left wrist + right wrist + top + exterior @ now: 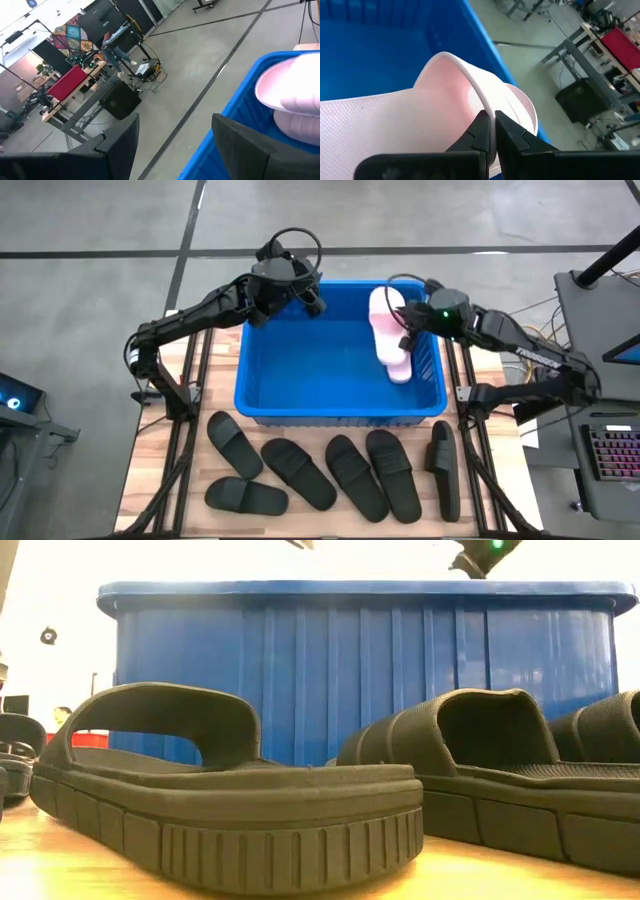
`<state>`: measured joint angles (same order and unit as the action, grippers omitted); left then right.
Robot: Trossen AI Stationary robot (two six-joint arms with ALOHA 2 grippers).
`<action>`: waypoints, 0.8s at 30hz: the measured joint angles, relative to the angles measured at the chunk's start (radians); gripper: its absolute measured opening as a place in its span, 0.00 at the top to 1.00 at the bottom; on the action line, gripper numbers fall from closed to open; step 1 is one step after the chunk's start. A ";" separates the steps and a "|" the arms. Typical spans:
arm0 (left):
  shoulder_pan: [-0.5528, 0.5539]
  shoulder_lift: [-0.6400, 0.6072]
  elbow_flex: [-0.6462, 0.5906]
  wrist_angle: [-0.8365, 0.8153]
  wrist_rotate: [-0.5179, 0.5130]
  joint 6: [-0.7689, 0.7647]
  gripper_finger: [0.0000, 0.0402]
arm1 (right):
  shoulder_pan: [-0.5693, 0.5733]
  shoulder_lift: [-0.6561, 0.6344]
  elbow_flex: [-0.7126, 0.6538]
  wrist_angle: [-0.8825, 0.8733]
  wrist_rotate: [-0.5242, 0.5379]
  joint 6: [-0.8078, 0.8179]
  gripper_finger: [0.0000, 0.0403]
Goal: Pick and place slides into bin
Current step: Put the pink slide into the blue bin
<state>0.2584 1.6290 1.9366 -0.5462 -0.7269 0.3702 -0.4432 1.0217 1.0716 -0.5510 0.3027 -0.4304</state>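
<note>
A pale pink slide (390, 335) is over the right part of the blue bin (300, 395), along its right wall. My right gripper (412, 320) is shut on it and reaches in from the bin's right side. My left gripper (312, 302) is open and empty above the bin's far rim, left of the pink slide. In the left wrist view its fingers (120, 145) stand wide apart, with the bin's rim (245, 95) and the pink slide (295, 90) beyond them. Several black slides (340, 470) lie flat on their soles along the table's near edge. My right gripper pinches the edge of the pink slide's strap (479, 97) between its two fingers (482, 132). The fingers come from the table's right side, slanting down. The slide lies lengthwise along the bin's right wall, strap up. Whether its sole touches the bin, I cannot tell.
The bin's floor left of the pink slide is bare blue (310, 355). In the low view the black slides (230, 800) stand in front of the bin's near wall (350, 670). A keyboard (612, 450) and stands are off the table's right side.
</note>
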 joint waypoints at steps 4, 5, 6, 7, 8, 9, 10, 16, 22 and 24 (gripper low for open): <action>0.000 0.000 -0.014 0.046 -0.002 -0.002 0.42 | -0.057 -0.047 -0.124 0.013 -0.041 -0.040 0.98; 0.000 0.001 -0.016 0.056 -0.003 -0.005 0.42 | -0.070 -0.048 -0.145 0.011 -0.048 -0.048 0.98; 0.000 0.002 -0.017 0.065 -0.003 -0.010 0.42 | -0.083 -0.048 -0.160 0.008 -0.055 -0.051 0.98; 0.001 0.003 -0.018 0.074 -0.003 -0.021 0.42 | -0.094 -0.045 -0.170 0.007 -0.058 -0.053 0.98; 0.002 0.003 -0.018 0.085 -0.003 -0.025 0.42 | -0.106 -0.040 -0.177 0.012 -0.065 -0.057 0.98; 0.002 0.003 -0.018 0.095 -0.004 -0.026 0.42 | -0.119 -0.035 -0.183 0.015 -0.074 -0.067 0.98; 0.002 0.003 -0.018 0.107 -0.004 -0.026 0.42 | -0.129 -0.030 -0.188 0.013 -0.078 -0.083 0.98; 0.002 0.003 -0.024 0.123 -0.011 -0.026 0.42 | -0.167 0.012 -0.212 0.001 -0.118 -0.199 0.98; 0.002 0.003 -0.029 0.120 -0.017 -0.027 0.42 | -0.188 0.088 -0.216 0.008 -0.130 -0.254 0.98; 0.002 0.003 -0.029 0.120 -0.017 -0.028 0.42 | -0.195 0.115 -0.216 0.008 -0.129 -0.269 0.98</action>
<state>0.2604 1.6318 1.9076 -0.4263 -0.7441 0.3427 -0.6385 1.1365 0.8558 -0.5426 0.1741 -0.6996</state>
